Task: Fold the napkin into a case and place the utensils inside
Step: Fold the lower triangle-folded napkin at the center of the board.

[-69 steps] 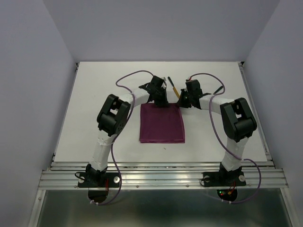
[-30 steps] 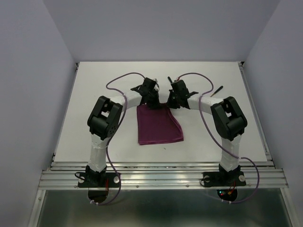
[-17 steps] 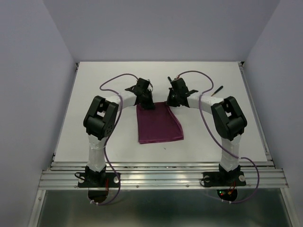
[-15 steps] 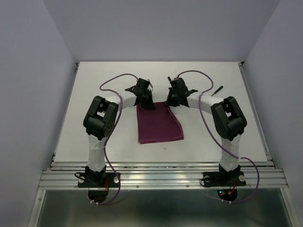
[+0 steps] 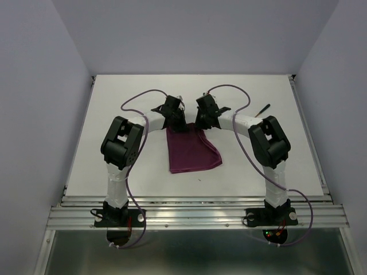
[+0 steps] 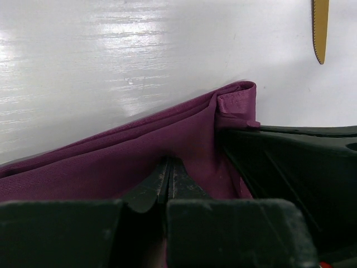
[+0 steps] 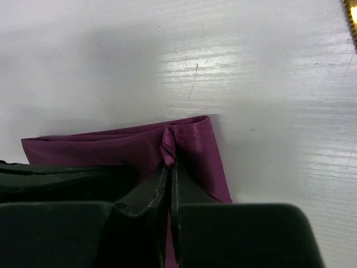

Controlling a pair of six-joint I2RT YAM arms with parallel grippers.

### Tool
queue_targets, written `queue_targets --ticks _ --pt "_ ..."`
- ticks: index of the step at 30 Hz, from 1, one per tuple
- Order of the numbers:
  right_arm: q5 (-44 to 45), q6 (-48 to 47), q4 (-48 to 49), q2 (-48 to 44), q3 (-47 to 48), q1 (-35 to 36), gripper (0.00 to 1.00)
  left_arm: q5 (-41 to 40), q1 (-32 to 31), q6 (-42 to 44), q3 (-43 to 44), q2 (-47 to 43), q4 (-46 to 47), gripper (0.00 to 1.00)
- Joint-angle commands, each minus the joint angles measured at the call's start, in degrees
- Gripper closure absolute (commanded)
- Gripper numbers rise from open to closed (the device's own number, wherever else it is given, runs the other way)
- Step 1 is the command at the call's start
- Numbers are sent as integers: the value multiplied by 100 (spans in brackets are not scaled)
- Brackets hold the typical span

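Pinching the napkin (image 5: pixel 192 152) at its far edge, both arms. The left gripper (image 6: pixel 169 170) has its jaws pressed together on the cloth, with a layer clamped between the tips. The folded corner of the cloth sits just right of those tips, with stacked layers showing along the edge. The right gripper (image 7: pixel 170 167) also has its jaws together, clamped on a small bunched pleat at the far right corner. The two grippers sit close beside each other in the top view, and each one's black body shows in the other's wrist view. The near part of the napkin lies flat on the white table (image 5: pixel 114 114). Cannot tell if the far edge is off the surface. One black-handled utensil (image 5: pixel 262 109) lies well to the right, apart from the cloth. A gold knife blade (image 6: pixel 319 28) shows beyond the cloth, not touching it.
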Motion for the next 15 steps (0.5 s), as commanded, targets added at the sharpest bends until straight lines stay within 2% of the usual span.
queue_targets --ticks 1,15 --pt "432 219 -224 90 342 165 99 -183 -14 129 -263 125 -322 100" --pt "872 535 -584 275 843 332 99 -165 -14 120 -430 90 -225 100"
